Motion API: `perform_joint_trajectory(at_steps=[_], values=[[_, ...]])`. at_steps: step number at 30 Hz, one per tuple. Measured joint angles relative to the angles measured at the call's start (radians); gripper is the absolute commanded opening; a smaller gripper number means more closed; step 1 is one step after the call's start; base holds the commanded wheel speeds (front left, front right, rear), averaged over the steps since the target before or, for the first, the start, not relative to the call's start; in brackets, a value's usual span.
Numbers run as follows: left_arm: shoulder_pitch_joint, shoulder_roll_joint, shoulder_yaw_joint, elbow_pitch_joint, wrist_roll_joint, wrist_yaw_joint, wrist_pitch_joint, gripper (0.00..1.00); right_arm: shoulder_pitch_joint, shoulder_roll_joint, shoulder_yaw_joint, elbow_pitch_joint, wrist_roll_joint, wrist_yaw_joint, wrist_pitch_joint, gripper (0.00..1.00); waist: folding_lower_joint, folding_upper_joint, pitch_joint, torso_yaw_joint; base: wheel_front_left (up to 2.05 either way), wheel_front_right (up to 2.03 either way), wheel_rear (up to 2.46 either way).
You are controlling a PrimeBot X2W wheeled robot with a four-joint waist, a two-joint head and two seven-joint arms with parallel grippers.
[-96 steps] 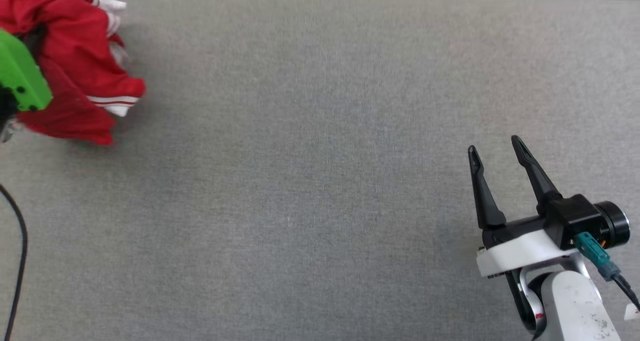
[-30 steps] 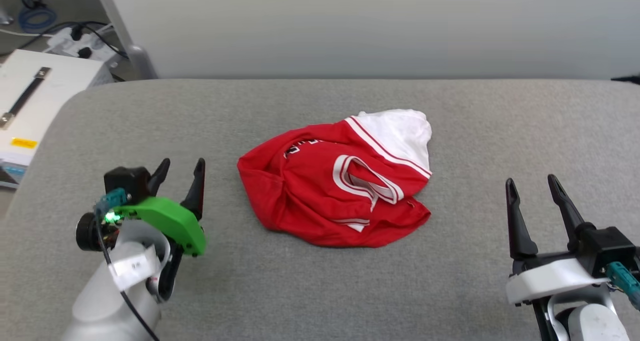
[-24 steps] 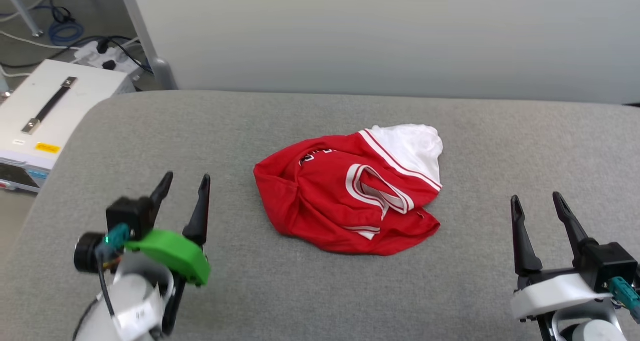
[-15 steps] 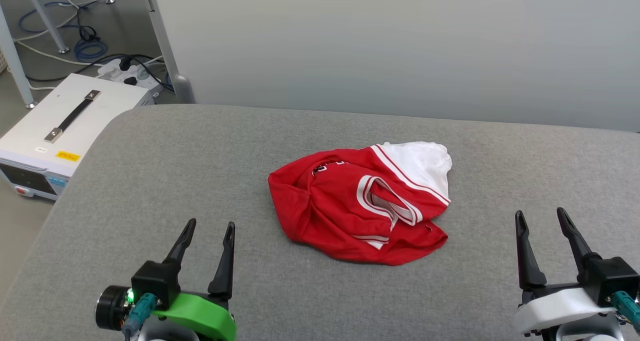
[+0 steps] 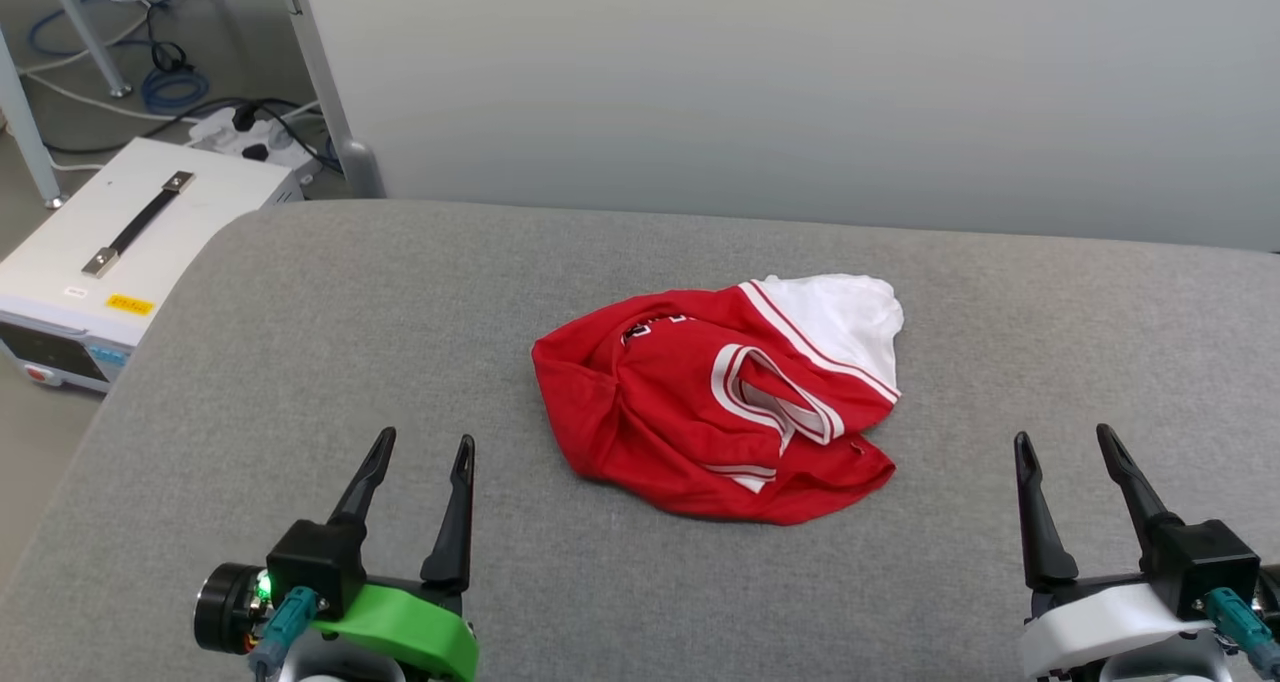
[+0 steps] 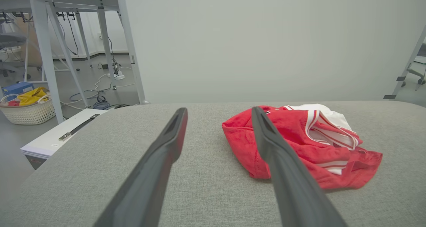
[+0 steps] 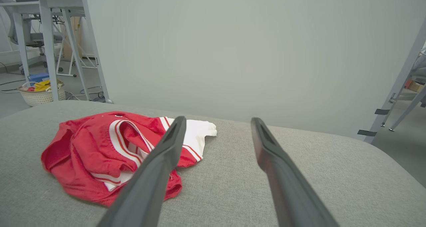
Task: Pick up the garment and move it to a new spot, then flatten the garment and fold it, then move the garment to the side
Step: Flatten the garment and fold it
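The garment [image 5: 700, 402] lies crumpled in the middle of the grey padded table [image 5: 300, 342], red with a white sleeve at its far right and the striped collar facing up. It also shows in the left wrist view [image 6: 299, 143] and the right wrist view [image 7: 100, 150]. My left gripper [image 5: 425, 447] stands open at the lower left, apart from the cloth. At the lower right my right gripper [image 5: 1065, 440] is open too, with nothing between its fingers.
A white equipment box with a black handle [image 5: 110, 232] sits on the floor left of the table. Cables and a power strip [image 5: 240, 132] lie beyond it. A pale wall panel [image 5: 800, 82] stands behind the table. A basket of clothes [image 6: 28, 105] is on the floor.
The left gripper carried the garment, let it go in the table's middle and drew back to the lower left, open. The head camera tilted up, shifting the whole picture.
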State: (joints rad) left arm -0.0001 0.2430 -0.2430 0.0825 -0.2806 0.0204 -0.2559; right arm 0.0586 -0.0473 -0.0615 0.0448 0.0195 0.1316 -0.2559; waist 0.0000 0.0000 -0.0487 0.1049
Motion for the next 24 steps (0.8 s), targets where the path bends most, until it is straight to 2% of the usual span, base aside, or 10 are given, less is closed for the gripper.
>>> perform_joint_trajectory(at_steps=[2,4,7,9,12,17,20,24], values=[[0.0,-0.01,0.003,0.0,0.005,-0.008,0.0,1.0,-0.001,-0.001,0.004,0.009,-0.013,0.0,0.003,1.0,0.0,0.0,0.013,0.005,0.0,0.0,0.0],[-0.001,-0.022,0.008,0.002,0.009,-0.014,0.0,1.0,-0.006,-0.012,0.034,0.031,-0.031,0.0,0.053,1.0,0.0,0.0,0.028,0.012,0.0,0.0,0.0],[-0.004,-0.032,0.017,0.006,0.019,-0.026,0.0,1.0,-0.045,-0.048,0.098,0.048,-0.029,0.0,0.16,1.0,0.0,0.0,0.053,0.026,0.0,0.0,0.0],[-0.011,-0.041,0.024,0.009,0.026,-0.035,0.0,1.0,-0.094,-0.099,0.16,0.063,-0.002,0.0,0.264,1.0,0.0,0.0,0.072,0.038,0.0,0.0,0.0],[-0.027,-0.056,0.034,0.014,0.033,-0.045,0.0,1.0,-0.172,-0.182,0.255,0.089,0.077,0.0,0.417,1.0,0.0,0.0,0.1,0.056,0.0,0.0,0.0],[-0.047,-0.076,0.053,0.025,0.054,-0.067,0.0,1.0,-0.292,-0.304,0.427,0.137,0.276,0.0,0.666,1.0,0.0001,0.0,0.144,0.092,0.0,0.0,0.0],[-0.053,-0.1,0.07,0.032,0.047,-0.08,0.0,1.0,-0.351,-0.354,0.471,0.172,0.357,0.0,0.755,1.0,0.0001,0.0,0.165,0.117,0.0,0.0,0.0],[-0.073,-0.118,0.082,0.034,0.049,-0.096,0.0,1.0,-0.414,-0.407,0.522,0.213,0.402,0.0,0.781,1.0,0.0001,0.0,0.191,0.154,0.0,0.0,0.0]])
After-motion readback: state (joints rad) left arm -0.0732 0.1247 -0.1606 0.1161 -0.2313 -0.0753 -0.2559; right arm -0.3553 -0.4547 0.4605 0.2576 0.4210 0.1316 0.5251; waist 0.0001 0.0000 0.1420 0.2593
